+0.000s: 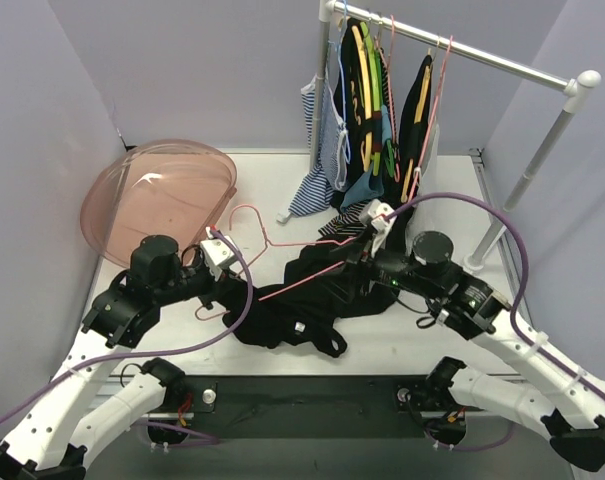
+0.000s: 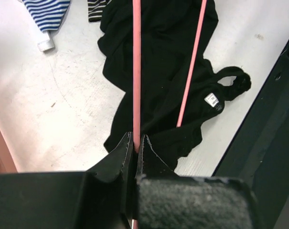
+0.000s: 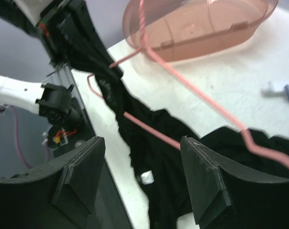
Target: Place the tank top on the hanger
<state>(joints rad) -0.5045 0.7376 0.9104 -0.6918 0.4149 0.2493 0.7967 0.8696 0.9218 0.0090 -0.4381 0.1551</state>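
The white table (image 1: 262, 180) carries everything, with the metal clothes rack (image 1: 502, 58) standing at its far right and the translucent pink plastic tub (image 1: 162, 195) at the far left. The small black sleeveless tank top (image 2: 158, 71) lies crumpled flat at the table's middle, near my bases. One side of it is already on the hanger's left end.

The thin pink triangular hanger (image 2: 136, 71) slants across above it. My left gripper (image 2: 136, 148) is clenched on one of its rods, with the fabric directly below. My right gripper (image 3: 142, 140) hangs over the top's far side with its fingers spread wide and grasping nothing I can make out.

I judge I am at the threading step: hanger in hand, garment partly on. Next my right fingers should pinch the other strap near the tiny white label (image 2: 212, 100) and lift it open, so my left can slide the other hanger shoulder inside.
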